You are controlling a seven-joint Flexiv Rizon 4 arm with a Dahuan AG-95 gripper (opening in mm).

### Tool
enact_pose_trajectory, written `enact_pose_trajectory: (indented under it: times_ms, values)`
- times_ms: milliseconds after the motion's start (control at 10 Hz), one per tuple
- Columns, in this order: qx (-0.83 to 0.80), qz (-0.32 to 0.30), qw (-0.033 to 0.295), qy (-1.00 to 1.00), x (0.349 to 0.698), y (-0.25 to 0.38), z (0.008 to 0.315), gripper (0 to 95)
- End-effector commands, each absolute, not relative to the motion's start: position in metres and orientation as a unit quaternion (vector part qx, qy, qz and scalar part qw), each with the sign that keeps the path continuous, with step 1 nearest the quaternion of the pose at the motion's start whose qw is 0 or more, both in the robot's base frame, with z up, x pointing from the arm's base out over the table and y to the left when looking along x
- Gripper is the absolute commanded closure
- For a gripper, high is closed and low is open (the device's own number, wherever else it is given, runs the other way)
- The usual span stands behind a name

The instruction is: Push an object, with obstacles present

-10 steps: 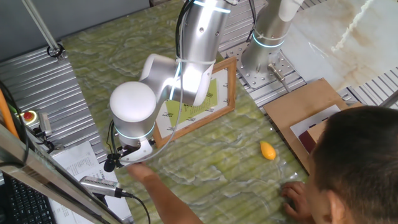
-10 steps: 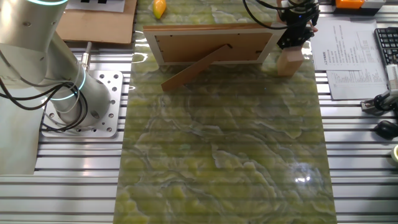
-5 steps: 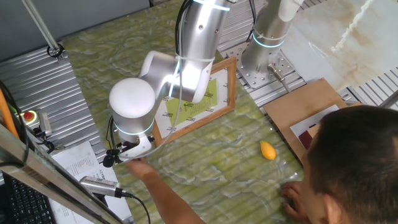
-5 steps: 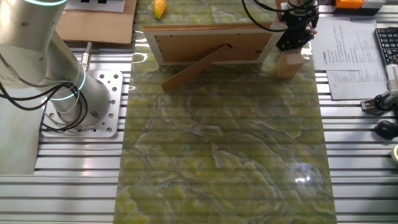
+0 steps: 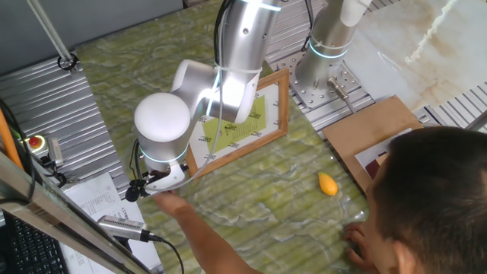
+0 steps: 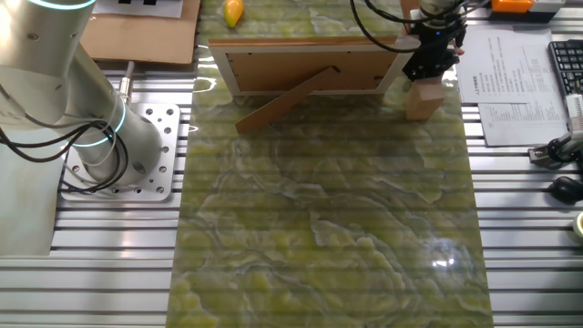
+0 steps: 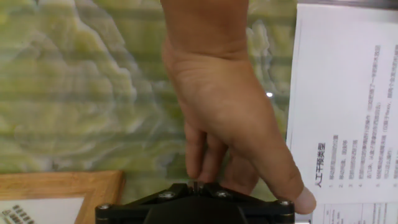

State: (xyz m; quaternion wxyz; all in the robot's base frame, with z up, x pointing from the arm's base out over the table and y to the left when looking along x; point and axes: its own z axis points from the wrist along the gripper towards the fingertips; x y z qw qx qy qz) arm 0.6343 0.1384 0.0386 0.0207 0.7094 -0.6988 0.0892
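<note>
One large flat wooden picture frame (image 6: 305, 66) with a white mat and yellow-green printed sheet stands propped on its strut across the middle of the green marbled mat (image 6: 319, 228). One person's bare hand (image 7: 227, 118) reaches in at the black two-finger gripper (image 6: 428, 64); its jaws are pressed together. One small pale tan wooden block (image 6: 421, 98) sits directly below the gripper, just beside the frame's corner. One small orange-yellow teardrop piece (image 5: 327, 183) lies beyond the frame, well apart. The push looks barely begun, most of the mat untravelled.
</note>
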Motion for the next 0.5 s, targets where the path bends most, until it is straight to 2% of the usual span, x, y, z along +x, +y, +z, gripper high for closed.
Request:
enact_pose_trajectory:
  times_ms: [100,500]
  values:
    - [0.707,0.087,0.020,-0.701,0.6353,0.1386,0.0395,95.0]
    - [0.704,0.087,0.021,-0.705,0.6427,0.1407,0.0417,95.0]
